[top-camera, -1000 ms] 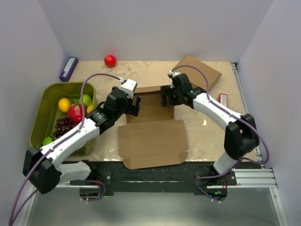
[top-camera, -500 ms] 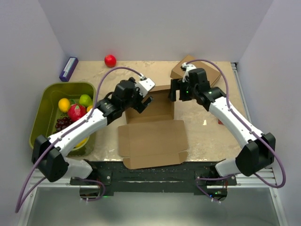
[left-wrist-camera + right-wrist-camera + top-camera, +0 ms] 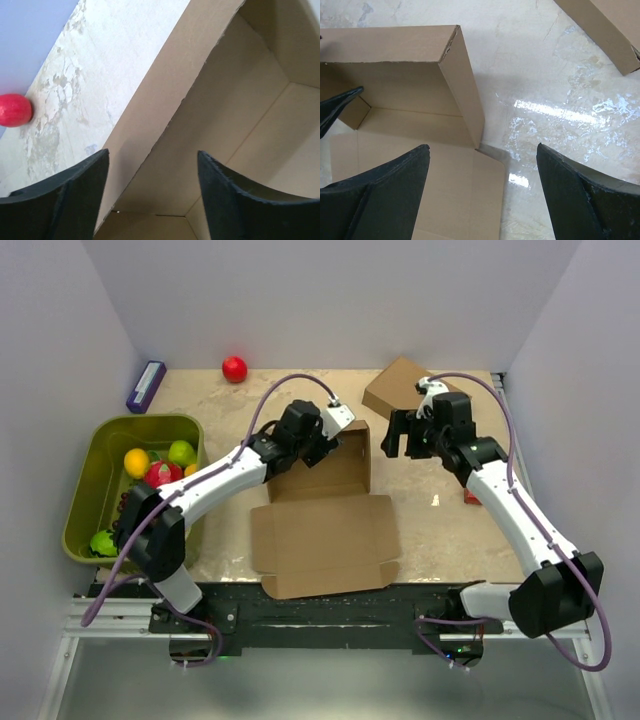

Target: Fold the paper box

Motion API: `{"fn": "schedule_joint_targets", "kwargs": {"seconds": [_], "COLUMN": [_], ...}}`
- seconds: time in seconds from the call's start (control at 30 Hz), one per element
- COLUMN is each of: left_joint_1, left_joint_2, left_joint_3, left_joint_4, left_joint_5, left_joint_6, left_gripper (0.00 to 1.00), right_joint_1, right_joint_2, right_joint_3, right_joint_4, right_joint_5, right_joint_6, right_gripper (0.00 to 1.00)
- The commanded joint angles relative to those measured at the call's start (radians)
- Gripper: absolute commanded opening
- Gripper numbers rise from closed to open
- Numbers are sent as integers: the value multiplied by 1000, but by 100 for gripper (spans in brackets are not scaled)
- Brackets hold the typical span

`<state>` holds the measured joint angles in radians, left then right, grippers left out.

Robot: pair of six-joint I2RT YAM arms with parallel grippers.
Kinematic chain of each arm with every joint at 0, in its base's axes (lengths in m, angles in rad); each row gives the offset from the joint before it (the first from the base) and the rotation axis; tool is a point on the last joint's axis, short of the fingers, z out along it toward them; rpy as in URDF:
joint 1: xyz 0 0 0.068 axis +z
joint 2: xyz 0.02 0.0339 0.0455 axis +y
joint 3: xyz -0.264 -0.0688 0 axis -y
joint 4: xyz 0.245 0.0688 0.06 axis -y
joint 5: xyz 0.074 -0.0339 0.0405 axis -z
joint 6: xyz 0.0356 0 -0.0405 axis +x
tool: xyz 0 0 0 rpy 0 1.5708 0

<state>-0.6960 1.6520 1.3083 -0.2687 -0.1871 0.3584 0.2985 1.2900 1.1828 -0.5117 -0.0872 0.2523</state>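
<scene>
- Top external view: the paper box lies mid-desk between the two arms. Its far half is already raised into walls, and its near panel lies flat on the desk.
- The left claw is spread, with the top edge of the far wall running between its fingers. No pad is visibly touching the board.
- The right claw is spread wide and holds nothing. It hovers just beside the upright right wall, over bare desk.
- A second carton, fully formed, sits at the far right, apart from the work.
- Handling, as I judge it: corrugated board is light and stiff across a panel but hinges readily at its creases. Raised walls will likely spring back if let go.
- The glossy desk gives little friction, so a one-sided push would probably slide the whole sheet.
- Best hold: pinch a wall's free top edge near its middle, gently, since hard pressure dents the fluting.
- The flat near panel offers its front edge and small side tabs, though lifting an edge off the desk looks awkward.
</scene>
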Motion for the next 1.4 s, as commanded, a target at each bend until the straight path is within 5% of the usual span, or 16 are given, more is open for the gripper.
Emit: {"fn": "schedule_joint_targets", "kwargs": {"seconds": [0.0, 0.2, 0.5, 0.9, 1.1, 1.37], "left_joint_1": [1, 4, 101, 308, 383, 409], "left_joint_2": [37, 45, 48, 112, 164, 206], "left_joint_3": [46, -21, -57, -9, 40, 77], "left_joint_4": [42, 141, 178, 99, 28, -21], "left_joint_5": [-67, -129, -89, 63, 172, 181], "left_joint_6": [25, 47, 5, -167, -252, -297], "left_gripper": [62, 30, 1, 0, 0, 0], "right_joint_1": [-10, -10, -12, -21, -160, -216], "right_joint_2": [-43, -47, -57, -51, -47, -116], "right_joint_3": [-6, -2, 40, 77, -29, -22], "right_joint_4": [2, -13, -44, -48, 54, 7], "right_joint_5": [-34, -42, -36, -6, -232, -181], "right_joint_6": [-24, -27, -18, -1, 44, 47], "right_gripper": [90, 90, 90, 96, 96, 95]}}
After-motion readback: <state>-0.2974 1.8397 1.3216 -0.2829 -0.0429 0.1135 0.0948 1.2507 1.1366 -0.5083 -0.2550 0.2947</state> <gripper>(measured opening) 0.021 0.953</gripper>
